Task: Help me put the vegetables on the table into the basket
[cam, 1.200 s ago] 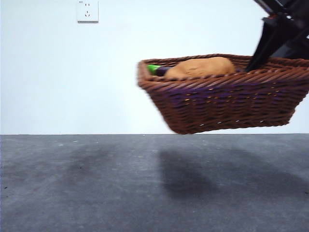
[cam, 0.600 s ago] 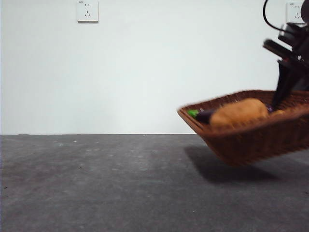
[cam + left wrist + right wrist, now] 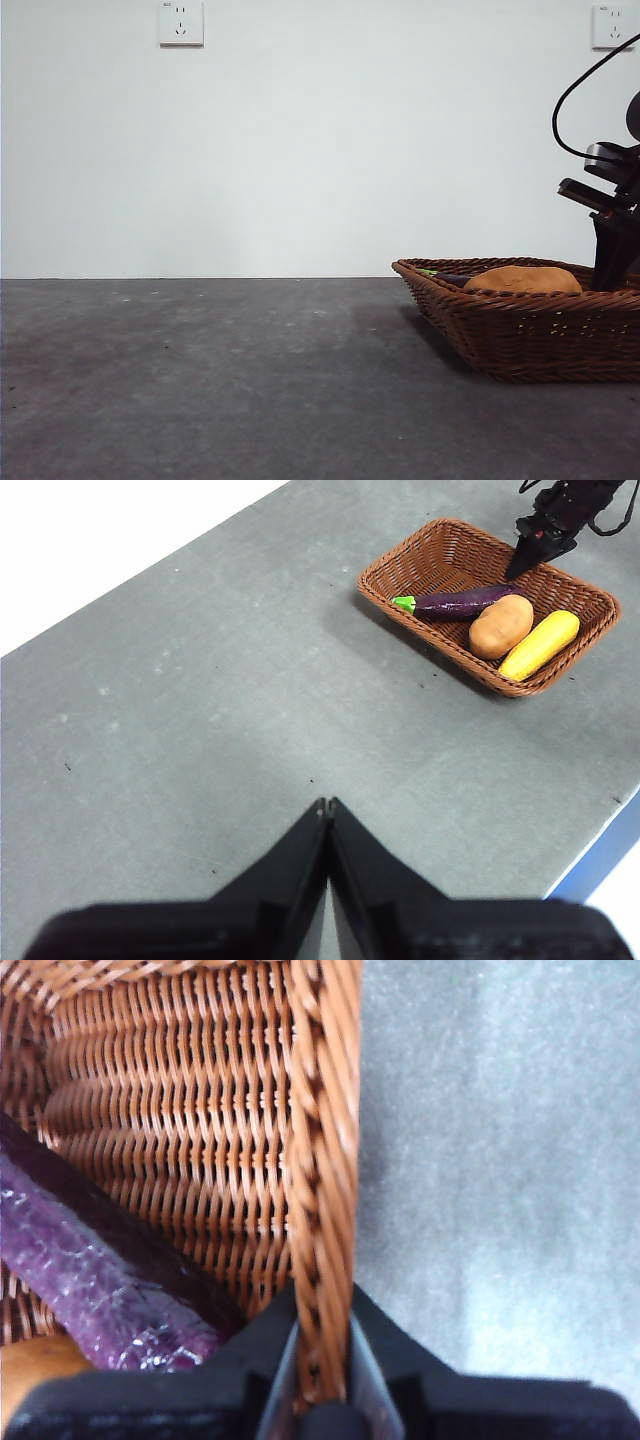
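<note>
The left claw (image 3: 327,810), closed on nothing, waits above bare bench (image 3: 200,730). Toward the bench's far corner, the basket (image 3: 440,555) rests with all 3 vegetables inside: corn (image 3: 540,645), potato (image 3: 500,626), eggplant (image 3: 462,602). The right claw (image 3: 322,1360) pinches its braided rim; best released straight, then lifted clear without dragging.

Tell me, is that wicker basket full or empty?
Partly filled. The basket holds an eggplant, a potato and a corn cob, lying side by side, with bare wicker beside them.
</note>
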Robot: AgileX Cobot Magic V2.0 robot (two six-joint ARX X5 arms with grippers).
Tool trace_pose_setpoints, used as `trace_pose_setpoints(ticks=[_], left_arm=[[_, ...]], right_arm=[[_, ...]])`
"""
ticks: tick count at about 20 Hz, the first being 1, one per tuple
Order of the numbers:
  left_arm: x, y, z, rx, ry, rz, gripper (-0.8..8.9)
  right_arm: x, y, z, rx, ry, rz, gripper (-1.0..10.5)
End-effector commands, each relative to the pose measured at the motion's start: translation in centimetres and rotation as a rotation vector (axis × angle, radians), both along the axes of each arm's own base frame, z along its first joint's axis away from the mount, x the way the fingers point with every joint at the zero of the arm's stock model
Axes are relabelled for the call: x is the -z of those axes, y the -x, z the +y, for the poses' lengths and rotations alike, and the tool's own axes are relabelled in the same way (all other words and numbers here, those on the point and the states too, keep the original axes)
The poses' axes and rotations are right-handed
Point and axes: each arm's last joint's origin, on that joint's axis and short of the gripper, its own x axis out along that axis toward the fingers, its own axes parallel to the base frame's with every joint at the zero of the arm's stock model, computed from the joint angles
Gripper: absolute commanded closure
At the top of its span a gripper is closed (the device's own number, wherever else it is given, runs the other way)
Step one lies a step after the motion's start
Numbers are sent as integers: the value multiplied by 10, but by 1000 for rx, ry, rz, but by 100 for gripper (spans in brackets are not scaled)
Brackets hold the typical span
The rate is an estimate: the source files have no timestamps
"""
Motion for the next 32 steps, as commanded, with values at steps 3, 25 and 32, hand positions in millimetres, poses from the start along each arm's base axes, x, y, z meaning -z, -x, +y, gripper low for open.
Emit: trace_pose_setpoints(ticks=[3, 25, 32], left_arm=[[0, 0, 1, -14, 10, 1, 820], [0, 0, 1, -13, 10, 2, 819], [0, 0, 0, -14, 10, 2, 818]], right_arm=[[14, -3, 1, 0, 46, 27, 935], [-206, 207, 42, -238, -65, -218, 958], [-212, 228, 40, -204, 3, -263, 958]])
